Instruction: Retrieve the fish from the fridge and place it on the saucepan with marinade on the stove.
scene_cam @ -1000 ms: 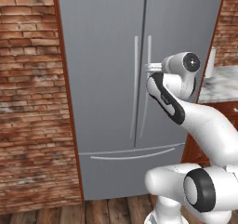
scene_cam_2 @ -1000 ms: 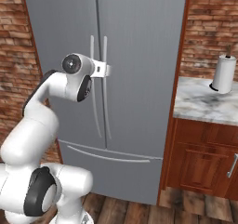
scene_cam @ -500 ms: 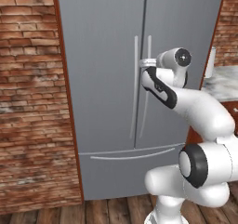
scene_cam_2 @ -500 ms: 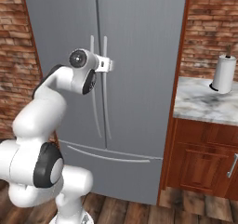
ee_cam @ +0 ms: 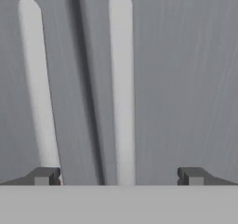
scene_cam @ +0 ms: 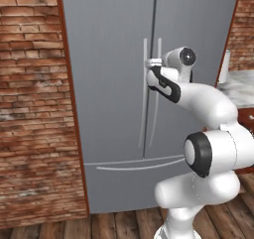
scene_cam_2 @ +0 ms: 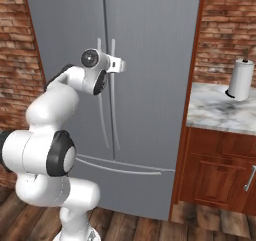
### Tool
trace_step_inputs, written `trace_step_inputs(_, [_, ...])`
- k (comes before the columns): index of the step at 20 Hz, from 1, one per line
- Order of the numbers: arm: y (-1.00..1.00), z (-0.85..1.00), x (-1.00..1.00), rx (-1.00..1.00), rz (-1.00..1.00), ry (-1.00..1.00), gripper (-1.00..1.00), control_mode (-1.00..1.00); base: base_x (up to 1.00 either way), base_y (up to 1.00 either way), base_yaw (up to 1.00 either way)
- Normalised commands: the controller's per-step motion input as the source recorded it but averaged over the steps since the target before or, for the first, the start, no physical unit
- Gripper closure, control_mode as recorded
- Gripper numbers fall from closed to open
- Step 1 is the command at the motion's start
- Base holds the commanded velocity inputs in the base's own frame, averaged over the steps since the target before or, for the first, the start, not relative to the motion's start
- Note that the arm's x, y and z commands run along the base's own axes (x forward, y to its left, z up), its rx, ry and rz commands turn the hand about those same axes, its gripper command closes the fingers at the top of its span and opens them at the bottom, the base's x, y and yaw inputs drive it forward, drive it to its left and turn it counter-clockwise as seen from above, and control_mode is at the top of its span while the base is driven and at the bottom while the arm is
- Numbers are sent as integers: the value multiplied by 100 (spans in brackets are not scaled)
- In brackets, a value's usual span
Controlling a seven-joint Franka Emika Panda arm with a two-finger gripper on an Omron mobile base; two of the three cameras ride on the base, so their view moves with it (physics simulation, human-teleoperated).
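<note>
Two handles [ee_cam: 122, 88] facing gripper [ee_cam: 118, 175] on shut fridge [scene_cam: 109, 84] | jaws standing apart, bracketing one handle | risking slipping off or catching both; doors staying closed

the gripper [ee_cam: 118, 175] faces the closed fridge [ee_cam: 186, 79] doors, fingertips [ee_cam: 45, 175] spread wide; the right door handle [ee_cam: 122, 88] stands between them, the left door handle [ee_cam: 38, 88] rises above the left tip
</note>
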Motion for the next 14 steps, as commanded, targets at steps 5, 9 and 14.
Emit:
trace_step_inputs(5, [-2,0,42,0,0,0,-100,-100,0,0,0])
trace_step_inputs(9, [-1,0,42,0,0,0,-100,-100,0,0,0])
trace_step_inputs(14, [-6,-5,41,0,0,0,-100,-100,0,0,0])
